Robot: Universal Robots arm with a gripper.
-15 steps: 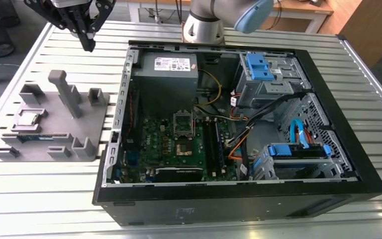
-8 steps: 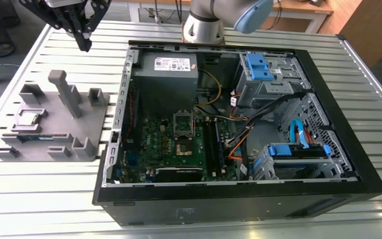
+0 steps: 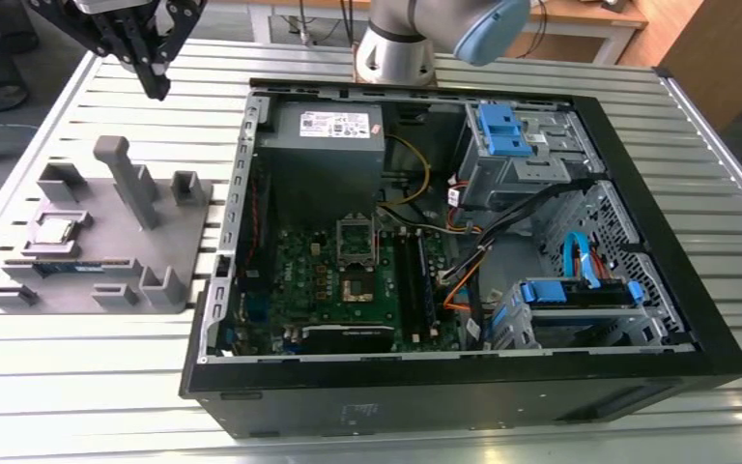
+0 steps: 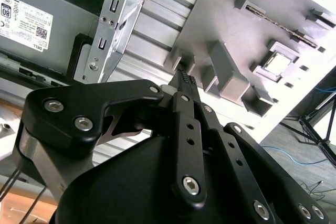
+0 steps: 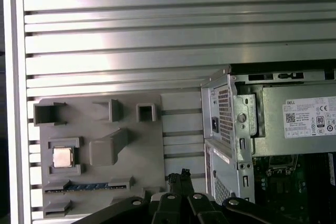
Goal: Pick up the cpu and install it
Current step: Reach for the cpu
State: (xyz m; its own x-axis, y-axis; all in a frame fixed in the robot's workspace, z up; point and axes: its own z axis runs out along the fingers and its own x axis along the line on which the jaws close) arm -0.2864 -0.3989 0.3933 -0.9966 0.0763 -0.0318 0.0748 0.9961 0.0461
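Where its black linkages taper down to the tips, the gripper (image 3: 157, 89) is closed: the 2 fingertips (image 4: 182, 80) lie pressed together with nothing between them, and the first wrist view shows the same meeting of the fingertips (image 5: 184, 174). It hangs in the air over the slatted metal table (image 3: 88, 387), touching nothing, towards the upper part of the exterior view's left.

Below it lies a grey moulded fixture (image 3: 152, 246) with several upright posts and pockets, flat on the table. The cpu (image 3: 58, 230) lies in a square recess of this fixture, silvery top facing up, on the side of the fixture towards the exterior view's left and well apart from the gripper. In both wrist views the cpu (image 5: 62, 157) (image 4: 276, 64) lies flat in that same recess. Just beside the recess, a memory stick (image 3: 69, 268) with a blue label lies in a long narrow slot.

To the exterior view's right of the fixture is an open computer case (image 3: 474, 391), lying on its side. Inside it is a green motherboard (image 3: 300, 266) with the socket (image 3: 356, 263) near its middle, uncovered, with its metal frame beside it. A grey power supply (image 3: 326, 126) fills the case's far corner, and 2 blue drive brackets (image 3: 500, 130) sit towards the exterior view's right.
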